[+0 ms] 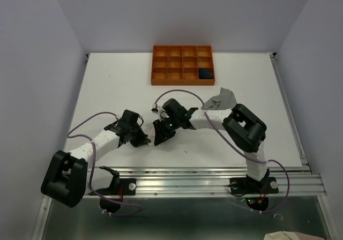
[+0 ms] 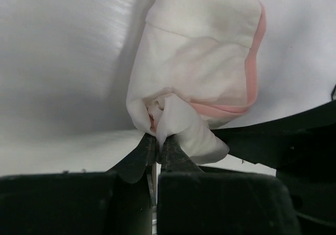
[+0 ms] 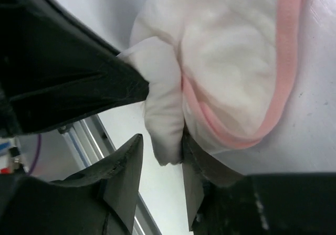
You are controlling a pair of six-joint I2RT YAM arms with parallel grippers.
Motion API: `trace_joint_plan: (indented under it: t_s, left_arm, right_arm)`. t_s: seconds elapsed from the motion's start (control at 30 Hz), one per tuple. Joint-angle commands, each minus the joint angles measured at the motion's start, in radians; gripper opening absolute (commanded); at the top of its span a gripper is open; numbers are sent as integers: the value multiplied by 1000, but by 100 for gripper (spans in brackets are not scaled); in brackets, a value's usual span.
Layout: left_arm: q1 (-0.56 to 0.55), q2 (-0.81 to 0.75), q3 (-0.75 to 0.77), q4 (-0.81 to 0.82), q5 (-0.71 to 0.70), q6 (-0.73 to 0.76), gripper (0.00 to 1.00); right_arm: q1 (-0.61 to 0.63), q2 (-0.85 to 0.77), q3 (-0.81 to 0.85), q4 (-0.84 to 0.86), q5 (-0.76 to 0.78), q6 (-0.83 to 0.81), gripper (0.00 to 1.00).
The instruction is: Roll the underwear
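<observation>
The pale pink-white underwear (image 2: 199, 62) lies bunched on the white table, with a pink trim along its edge (image 3: 286, 62). My left gripper (image 2: 157, 138) is shut on a twisted corner of it. My right gripper (image 3: 160, 153) stands open. A fold of the same cloth hangs between its fingers (image 3: 126, 161) and rests against the right-hand one. In the top view both grippers (image 1: 140, 138) (image 1: 161, 135) meet low over the table's near middle and hide the garment. The grey underwear (image 1: 221, 98) lies crumpled behind the right arm. The navy underwear (image 1: 204, 74) sits in a tray compartment.
An orange tray (image 1: 182, 64) with several compartments stands at the back centre of the table. A metal rail (image 1: 214, 170) runs along the near edge, close to both grippers. White walls close in the left and right sides.
</observation>
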Motion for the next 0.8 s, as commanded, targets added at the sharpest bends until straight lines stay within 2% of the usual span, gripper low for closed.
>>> trace_joint_plan:
  t_s: [0.0,0.23,0.37,0.77]
  left_arm:
    - [3,46,22,1,-82,108,0]
    - [6,146,76,-2,-55,219,0]
    - [8,178,104,-6,-52,247,0]
    - [17,220,124,18,24,274,0]
  right_arm:
    - [9,-101,6,-38,104,-142,43]
    - [-93,-210,-36,-42,274,-115,43]
    - [-104,-243,-52,-47,357,-191,45]
    - [-104,-199,-67,4,181,-473,43]
